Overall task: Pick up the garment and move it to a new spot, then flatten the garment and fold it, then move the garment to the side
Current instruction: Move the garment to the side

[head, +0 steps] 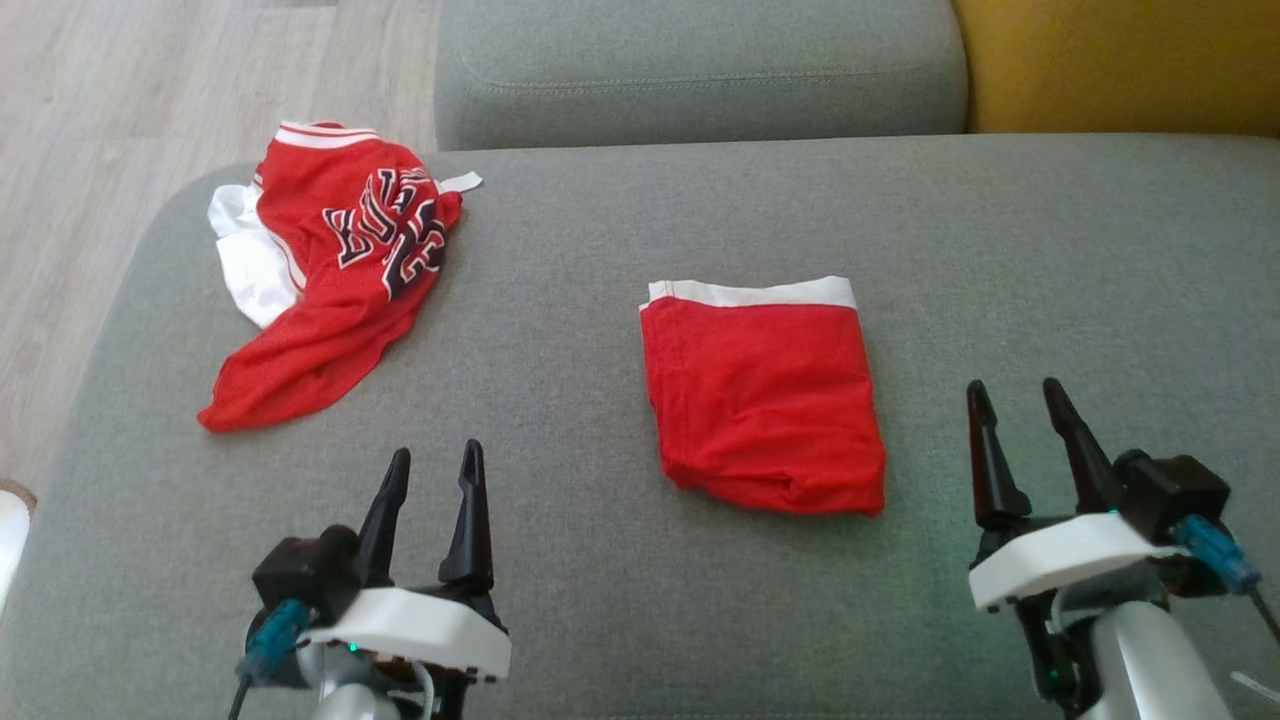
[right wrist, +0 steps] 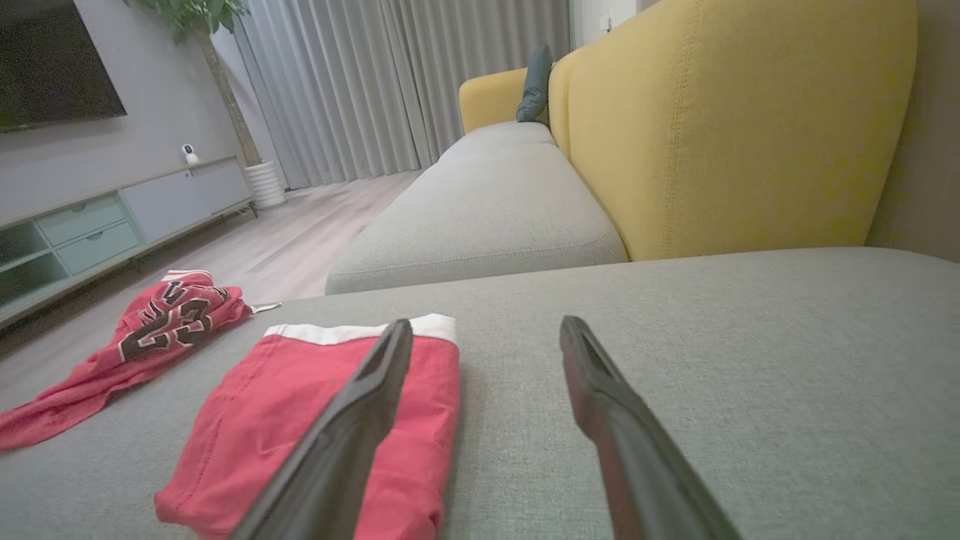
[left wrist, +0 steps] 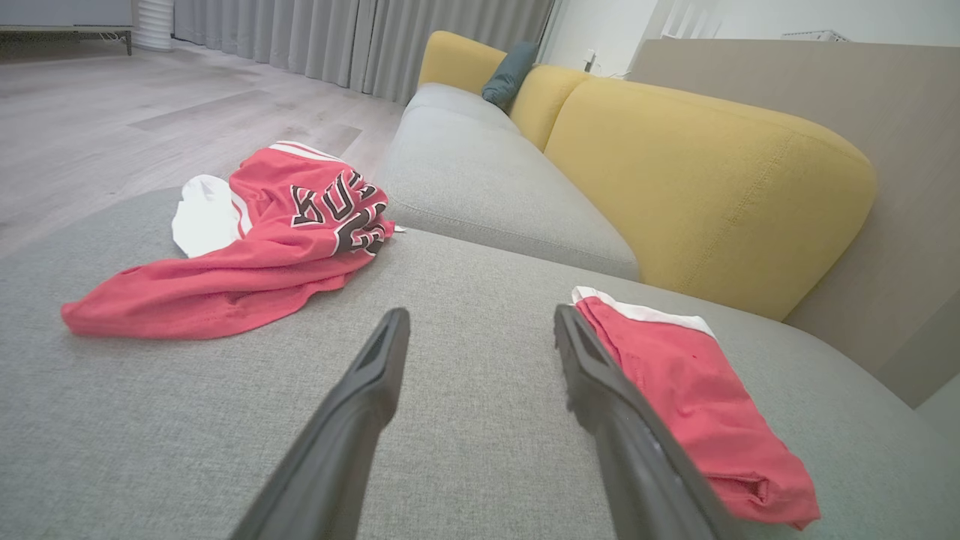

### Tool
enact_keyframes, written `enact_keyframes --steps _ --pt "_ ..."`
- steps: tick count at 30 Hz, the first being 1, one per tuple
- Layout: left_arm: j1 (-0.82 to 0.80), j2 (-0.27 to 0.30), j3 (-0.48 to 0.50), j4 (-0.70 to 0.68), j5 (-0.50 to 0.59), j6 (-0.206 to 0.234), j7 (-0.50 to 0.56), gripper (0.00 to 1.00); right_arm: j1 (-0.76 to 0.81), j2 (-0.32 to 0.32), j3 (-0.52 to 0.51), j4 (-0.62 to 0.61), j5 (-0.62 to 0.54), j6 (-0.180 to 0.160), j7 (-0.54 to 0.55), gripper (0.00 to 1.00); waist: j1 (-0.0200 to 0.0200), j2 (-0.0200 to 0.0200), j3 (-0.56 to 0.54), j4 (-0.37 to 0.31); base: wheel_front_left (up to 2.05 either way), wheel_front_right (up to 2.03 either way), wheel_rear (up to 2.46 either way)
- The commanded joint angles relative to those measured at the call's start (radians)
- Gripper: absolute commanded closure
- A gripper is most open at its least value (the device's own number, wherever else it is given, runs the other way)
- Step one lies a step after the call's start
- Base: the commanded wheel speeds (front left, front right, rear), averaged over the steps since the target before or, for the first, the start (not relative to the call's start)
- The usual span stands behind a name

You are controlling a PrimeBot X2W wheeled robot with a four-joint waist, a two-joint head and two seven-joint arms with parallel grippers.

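The jersey (head: 330, 270) was seen crumpled in a heap at the far left corner of the grey seat cushion (head: 1000, 250), close to its rounded edge. Its black-and-white lettering was turned upward, a white sleeve was bunched at its left side, and a small white label (head: 458, 182) stuck out at its far edge. A smaller folded red piece (head: 765, 400) with a white band was laid flat near the middle of the cushion, well apart from the jersey. The left gripper (head: 436, 452) was held released, fingers spread, over the near part of the cushion between the two red pieces. The right gripper (head: 1013, 386) was likewise held released, just to the right of the folded piece. Behind the cushion, a second grey seat (head: 700, 70) and a yellow backrest (head: 1120, 60) were seen, with wooden floor (head: 100, 100) to the left.
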Motion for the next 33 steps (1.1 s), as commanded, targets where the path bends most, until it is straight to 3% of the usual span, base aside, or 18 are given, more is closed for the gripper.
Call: enact_keyframes --steps 1,10,15,21,31,32,33 --pt "-0.034 0.004 0.034 -0.040 0.006 0.003 -0.009 0.00 -0.032 -0.002 0.008 -0.025 -0.014 0.007 0.014 0.00 0.0000 0.0000 0.006 0.002 0.00 0.00 0.00" --pt "-0.069 0.004 0.013 -0.065 -0.011 0.015 -0.009 0.00 -0.162 -0.015 -0.020 0.001 -0.067 0.007 0.242 0.00 0.0000 0.0000 0.091 0.028 0.00 0.00 0.00" --pt "-0.096 0.004 -0.005 -0.075 -0.030 0.022 -0.009 0.00 -0.264 -0.056 0.026 0.076 0.050 0.007 0.409 0.00 0.0000 0.0000 0.138 0.054 0.00 0.00 0.00" --pt "-0.125 0.004 -0.021 -0.079 -0.049 0.028 -0.009 0.00 -0.360 -0.129 0.101 0.172 0.153 0.007 0.534 0.00 0.0000 0.0000 0.184 0.093 0.00 0.00 0.00" --pt "-0.143 0.004 -0.027 -0.086 -0.057 0.035 -0.009 0.00 -0.434 -0.200 0.221 0.267 0.269 0.007 0.631 0.00 0.0000 0.0000 0.216 0.123 0.00 0.00 0.00" --pt "-0.144 0.004 -0.027 -0.086 -0.056 0.035 -0.009 0.00 -0.440 -0.202 0.230 0.277 0.277 0.007 0.633 0.06 0.0000 0.0000 0.218 0.124 0.00 0.00 0.00" --pt "-0.145 0.004 -0.026 -0.087 -0.055 0.036 -0.009 0.00 -0.447 -0.203 0.237 0.285 0.283 0.007 0.631 0.19 0.0000 0.0000 0.221 0.124 0.00 0.00 0.00"
